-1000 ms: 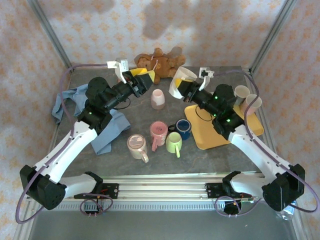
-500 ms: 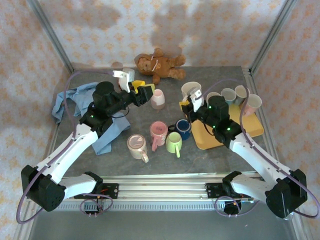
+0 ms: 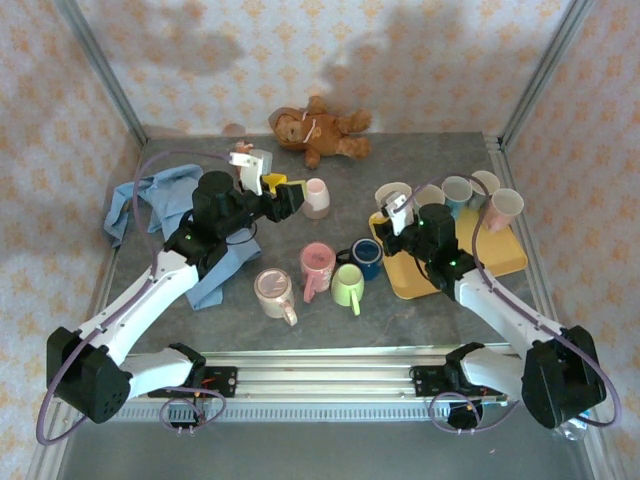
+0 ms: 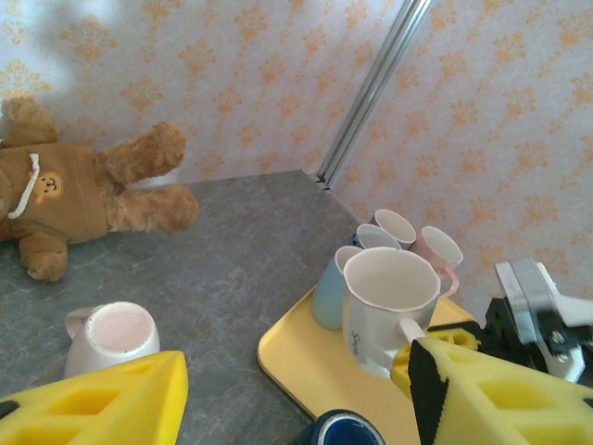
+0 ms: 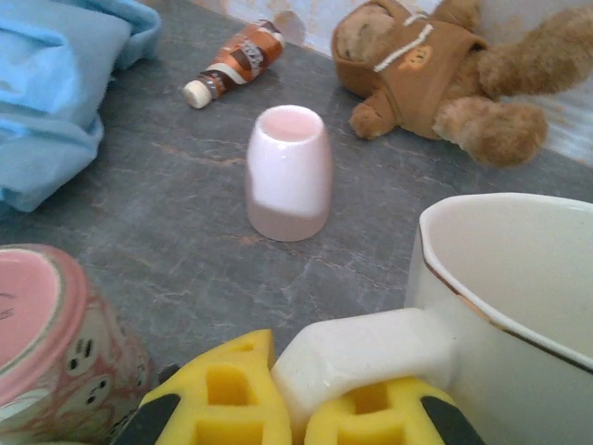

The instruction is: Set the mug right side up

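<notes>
A white mug (image 3: 392, 195) is held mouth-up over the left corner of the yellow tray (image 3: 412, 278). My right gripper (image 3: 394, 216) is shut on its handle. In the right wrist view the handle (image 5: 371, 352) is pinched between the yellow fingers of the right gripper (image 5: 296, 400). In the left wrist view the white mug (image 4: 387, 304) is upright over the tray (image 4: 306, 366). A pale pink mug (image 3: 316, 197) sits upside down on the grey table. My left gripper (image 3: 284, 192) is open just left of it, and its fingers (image 4: 111, 408) hold nothing.
Several upright cups (image 3: 480, 195) crowd the back of the tray. A pink mug (image 3: 317, 265), a green mug (image 3: 347, 285), a dark blue mug (image 3: 367, 253) and a patterned mug (image 3: 272, 290) stand mid-table. A teddy bear (image 3: 315, 128) lies at the back, a blue cloth (image 3: 150, 205) on the left.
My right arm came down and forward with the white mug, bringing it from tilted in the air to upright over the tray. My left gripper came down toward the overturned pink mug.
</notes>
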You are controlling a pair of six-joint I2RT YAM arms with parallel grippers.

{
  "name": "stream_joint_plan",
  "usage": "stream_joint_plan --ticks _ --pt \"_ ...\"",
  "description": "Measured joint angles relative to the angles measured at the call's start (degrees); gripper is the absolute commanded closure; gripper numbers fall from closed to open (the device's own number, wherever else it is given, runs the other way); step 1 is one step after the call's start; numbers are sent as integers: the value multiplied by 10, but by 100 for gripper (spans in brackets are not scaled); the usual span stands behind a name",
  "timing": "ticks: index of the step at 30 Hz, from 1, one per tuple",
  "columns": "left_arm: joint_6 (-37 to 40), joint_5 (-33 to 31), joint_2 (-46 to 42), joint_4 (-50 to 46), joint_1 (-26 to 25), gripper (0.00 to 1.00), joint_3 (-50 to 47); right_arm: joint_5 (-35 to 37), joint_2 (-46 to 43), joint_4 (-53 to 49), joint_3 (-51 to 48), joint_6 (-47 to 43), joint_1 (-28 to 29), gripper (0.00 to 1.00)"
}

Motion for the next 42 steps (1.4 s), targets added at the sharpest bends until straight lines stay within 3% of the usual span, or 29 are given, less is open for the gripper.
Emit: stream_joint_plan --ticks 19,35,42 --pt "41 -12 9 -5 0 32 -6 45 180 257 -33 117 -9 100" --pt "56 -13 9 -14 0 31 -9 68 268 371 -47 130 -9 100" --pt "60 -14 9 -16 0 31 -9 75 293 405 -47 138 -9 89"
